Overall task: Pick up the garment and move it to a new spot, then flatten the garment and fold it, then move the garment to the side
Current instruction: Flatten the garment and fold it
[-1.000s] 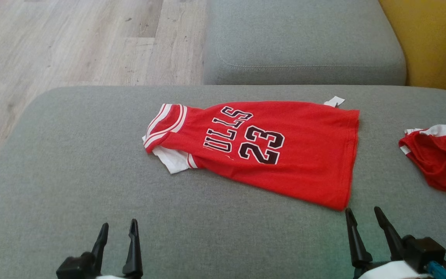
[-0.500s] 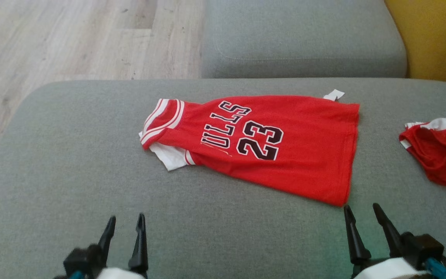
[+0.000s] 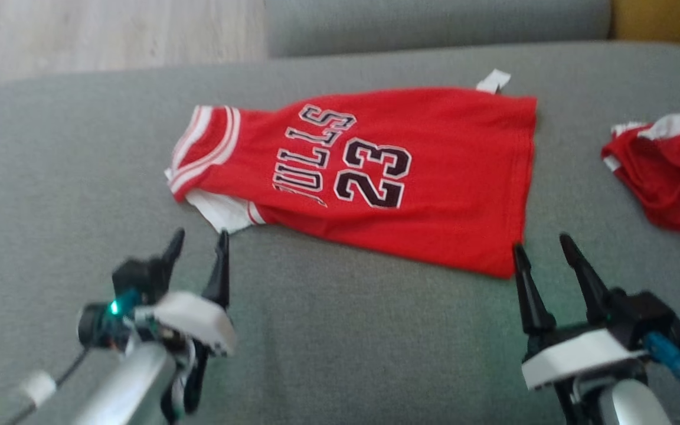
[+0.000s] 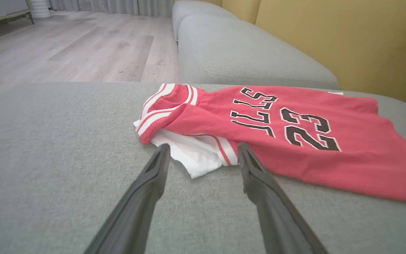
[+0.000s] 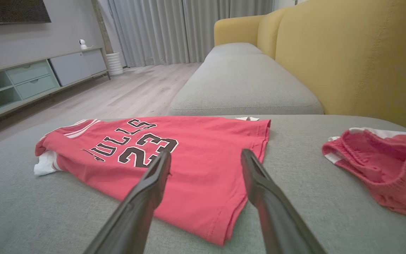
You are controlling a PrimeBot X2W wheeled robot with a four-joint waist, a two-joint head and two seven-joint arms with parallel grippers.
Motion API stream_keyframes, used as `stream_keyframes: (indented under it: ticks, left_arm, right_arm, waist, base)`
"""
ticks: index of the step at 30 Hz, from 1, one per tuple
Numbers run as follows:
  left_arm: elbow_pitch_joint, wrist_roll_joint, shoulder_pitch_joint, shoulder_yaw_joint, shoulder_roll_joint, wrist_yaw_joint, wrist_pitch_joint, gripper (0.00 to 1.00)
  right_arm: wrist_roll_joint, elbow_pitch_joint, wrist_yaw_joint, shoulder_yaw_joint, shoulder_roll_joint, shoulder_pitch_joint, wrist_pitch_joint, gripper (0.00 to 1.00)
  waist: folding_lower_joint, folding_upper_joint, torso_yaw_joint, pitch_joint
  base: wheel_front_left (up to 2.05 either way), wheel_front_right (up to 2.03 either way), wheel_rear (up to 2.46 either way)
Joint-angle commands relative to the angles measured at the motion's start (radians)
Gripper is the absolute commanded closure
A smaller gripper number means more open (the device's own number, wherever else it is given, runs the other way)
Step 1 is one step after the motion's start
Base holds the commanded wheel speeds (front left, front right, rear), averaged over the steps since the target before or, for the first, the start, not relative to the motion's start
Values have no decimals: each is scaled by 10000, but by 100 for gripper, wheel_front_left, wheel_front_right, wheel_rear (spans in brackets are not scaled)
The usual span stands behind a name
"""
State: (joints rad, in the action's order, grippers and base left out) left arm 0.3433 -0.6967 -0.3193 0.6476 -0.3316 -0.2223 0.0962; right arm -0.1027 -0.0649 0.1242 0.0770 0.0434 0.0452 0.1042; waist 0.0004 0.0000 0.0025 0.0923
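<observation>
Jersey [image 3: 369, 171], red with a black 23, lies mid-frame on the grey fabric sofa cushion [image 3: 346, 342], long axis left-right, collar left; below, left gripper [image 3: 201, 233] and right gripper [image 3: 539, 242] gape empty. Left wrist view: collar ahead, pale wooden floor [image 4: 65, 46] upper left. Right wrist view: hem ahead, yellow sofa backrest [image 5: 358, 60] upper right.

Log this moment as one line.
phase: pre-grasp | jersey: on sofa cushion, not held | left gripper: open, by collar end | right gripper: open, by hem corner | second red garment: apart, right

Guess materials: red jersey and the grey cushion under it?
Red jersey: likely a soft matte knit, limp, lying flat with a stitched hem. Grey cushion: seemingly woven upholstery fabric, matte, with a fine speckled weave.
</observation>
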Motion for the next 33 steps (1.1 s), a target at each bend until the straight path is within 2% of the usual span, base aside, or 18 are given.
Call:
stream_keyframes:
  ticks: [1, 7, 16, 17, 18, 19, 20, 21, 22, 23, 28, 33]
  left_arm:
    - [148, 19, -832, -365, -99, 128, -48, 0]
    - [2012, -24, -1829, -273, 108, 513, -373, 0]
    - [3629, -313, -2447, -466, 296, 627, -543, 0]
    - [3736, -328, -2503, -456, 325, 690, -527, 7]
    - [3834, -341, -2559, -438, 364, 754, -520, 22]
    - [3931, -347, -2613, -415, 406, 808, -520, 44]
    - [4021, -354, -2664, -390, 449, 861, -523, 58]
    - [4114, -369, -2718, -380, 490, 906, -516, 67]
    - [4203, -387, -2773, -382, 527, 945, -491, 81]
    - [4280, -392, -2828, -386, 554, 978, -433, 100]
    - [4503, -422, -2962, -424, 626, 1186, 7, 100]
    - [4278, -368, -2720, -410, 582, 1327, 656, 100]
  right_arm:
    - [93, 404, 65, 257, 68, -520, 15, 0]
    - [133, 352, 65, 212, 68, -683, 99, 0]
    - [70, 234, 65, 228, 68, -760, 257, 0]
    - [56, 210, 65, 247, 68, -772, 276, 0]
    - [47, 188, 65, 265, 68, -783, 296, 0]
    - [36, 172, 65, 279, 68, -785, 314, 0]
    - [26, 162, 65, 291, 68, -784, 323, 0]
    - [17, 153, 65, 301, 68, -785, 326, 0]
    - [13, 146, 65, 310, 68, -790, 329, 0]
    - [11, 130, 65, 314, 68, -797, 338, 0]
    - [14, 20, 65, 241, 68, -790, 405, 0]
    - [-1, -86, 65, 58, 68, -612, 414, 0]
  waist:
    - [-4, 0, -477, 667]
    - [-4, 0, -850, 1190]
    - [-4, 0, -1077, 1376]
    - [-4, 0, -1099, 1386]
    - [-4, 0, -1115, 1392]
    - [-4, 0, -1129, 1394]
    - [-4, 0, -1143, 1393]
    - [-4, 0, -1158, 1391]
    - [-4, 0, -1175, 1389]
    - [-4, 0, -1192, 1382]
    - [-4, 0, -1192, 1285]
    - [-4, 0, -872, 892]
  base:
    - [0, 0, 0]
    - [0, 0, 0]
    - [0, 0, 0]
    - [0, 0, 0]
    - [0, 0, 0]
    - [0, 0, 0]
    - [0, 0, 0]
    - [0, 0, 0]
    - [0, 0, 0]
    - [0, 0, 0]
    - [0, 0, 0]
    - [0, 0, 0]
